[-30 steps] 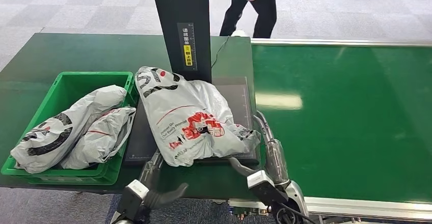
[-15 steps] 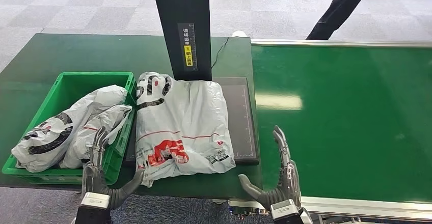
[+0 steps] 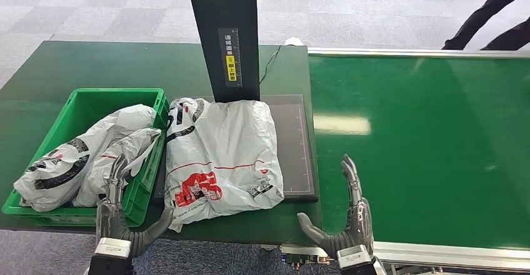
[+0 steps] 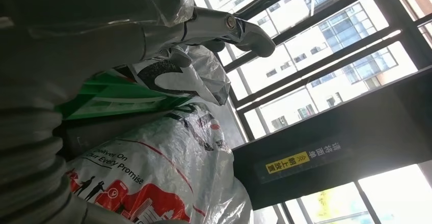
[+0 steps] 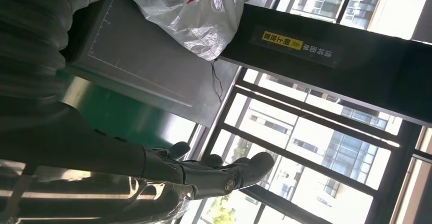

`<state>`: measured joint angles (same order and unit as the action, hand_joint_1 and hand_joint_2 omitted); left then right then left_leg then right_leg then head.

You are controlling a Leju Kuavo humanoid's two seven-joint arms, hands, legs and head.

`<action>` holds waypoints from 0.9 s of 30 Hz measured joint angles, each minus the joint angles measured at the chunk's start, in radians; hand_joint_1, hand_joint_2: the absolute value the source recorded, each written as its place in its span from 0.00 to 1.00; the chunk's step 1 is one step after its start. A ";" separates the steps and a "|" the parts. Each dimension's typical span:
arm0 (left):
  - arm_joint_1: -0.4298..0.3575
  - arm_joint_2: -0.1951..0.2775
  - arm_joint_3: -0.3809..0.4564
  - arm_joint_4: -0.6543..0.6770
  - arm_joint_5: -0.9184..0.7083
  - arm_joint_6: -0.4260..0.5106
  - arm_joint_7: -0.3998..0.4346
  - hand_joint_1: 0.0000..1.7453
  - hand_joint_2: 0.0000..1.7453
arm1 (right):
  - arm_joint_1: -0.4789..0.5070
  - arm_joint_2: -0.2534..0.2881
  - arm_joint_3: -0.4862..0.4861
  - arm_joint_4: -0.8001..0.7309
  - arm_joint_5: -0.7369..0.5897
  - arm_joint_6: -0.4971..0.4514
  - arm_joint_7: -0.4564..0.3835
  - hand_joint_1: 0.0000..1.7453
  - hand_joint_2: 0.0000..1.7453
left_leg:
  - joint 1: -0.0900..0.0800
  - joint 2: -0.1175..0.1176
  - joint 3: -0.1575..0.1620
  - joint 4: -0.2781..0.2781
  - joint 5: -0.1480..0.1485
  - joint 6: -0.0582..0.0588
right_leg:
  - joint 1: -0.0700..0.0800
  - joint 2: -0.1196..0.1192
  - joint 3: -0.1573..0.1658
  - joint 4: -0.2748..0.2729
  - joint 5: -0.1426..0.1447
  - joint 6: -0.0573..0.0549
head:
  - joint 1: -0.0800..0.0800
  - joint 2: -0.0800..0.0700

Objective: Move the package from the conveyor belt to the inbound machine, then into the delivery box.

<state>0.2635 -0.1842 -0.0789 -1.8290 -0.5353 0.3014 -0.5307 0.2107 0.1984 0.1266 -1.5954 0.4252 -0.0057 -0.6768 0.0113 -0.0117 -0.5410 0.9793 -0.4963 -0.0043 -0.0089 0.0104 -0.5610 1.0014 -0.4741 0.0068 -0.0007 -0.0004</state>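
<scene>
While both hands — left hand (image 3: 120, 215), right hand (image 3: 345, 222) — are being held open, the crinkled white package (image 3: 220, 153) is being left between them, untouched, on the inbound machine (image 3: 299, 139).

The white, red-printed package (image 3: 220, 153) lies flat on the inbound machine (image 3: 304, 144), beside the delivery box (image 3: 87, 100).

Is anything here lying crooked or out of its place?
Yes. The white package lies askew on the dark scanner plate, its near-left corner hanging past the plate's front edge. In the green box, two bags poke above the rim. Both hands are open.
</scene>
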 joint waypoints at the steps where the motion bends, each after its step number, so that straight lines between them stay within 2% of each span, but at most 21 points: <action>1: -0.001 0.000 0.000 -0.001 -0.001 0.004 0.001 0.00 1.00 | 0.002 0.001 0.000 -0.002 0.001 0.000 0.000 0.00 1.00 | 0.000 0.000 0.000 0.000 0.000 0.000 | 0.000 0.000 0.000 0.000 0.000 0.000 | 0.000 0.000; 6: -0.022 0.001 -0.002 -0.007 -0.053 0.028 0.011 0.00 1.00 | 0.012 0.011 -0.003 -0.014 0.012 0.000 0.000 0.00 1.00 | 0.000 0.000 0.000 0.000 0.000 0.000 | 0.000 0.000 0.000 0.000 0.000 0.000 | 0.000 0.000; 11: -0.122 0.007 -0.073 0.059 -0.207 0.004 0.107 0.00 1.00 | 0.000 0.021 -0.009 -0.016 0.020 0.019 -0.005 0.00 1.00 | 0.000 0.000 0.001 0.000 0.000 0.000 | 0.000 0.000 0.001 0.000 0.000 0.000 | 0.000 0.000; 17: -0.315 0.014 -0.184 0.313 -0.261 -0.059 0.181 0.00 1.00 | -0.027 0.024 -0.014 -0.015 0.004 0.046 -0.018 0.00 1.00 | -0.001 0.000 0.002 0.001 0.001 0.001 | 0.000 0.000 0.002 0.000 0.002 0.001 | 0.000 0.000; 22: -0.429 0.009 -0.243 0.529 -0.231 -0.105 0.173 0.00 1.00 | -0.059 0.024 -0.017 -0.004 -0.002 0.058 -0.019 0.00 1.00 | 0.000 0.000 0.002 0.001 0.001 0.001 | 0.000 0.001 0.001 0.000 0.002 0.001 | 0.000 0.000; 27: -0.563 -0.023 -0.292 0.760 -0.201 -0.125 0.147 0.00 1.00 | -0.100 0.022 -0.016 0.028 -0.007 0.057 -0.019 0.00 1.00 | 0.000 0.000 0.001 0.001 0.001 0.001 | 0.000 0.000 0.001 0.000 0.002 0.001 | 0.000 0.000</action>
<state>-0.2996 -0.2068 -0.3713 -1.0694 -0.7366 0.1767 -0.3841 0.1111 0.2207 0.1103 -1.5673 0.4182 0.0510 -0.6958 0.0108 -0.0115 -0.5398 0.9800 -0.4949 -0.0033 -0.0094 0.0108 -0.5599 1.0014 -0.4719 0.0075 -0.0007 -0.0004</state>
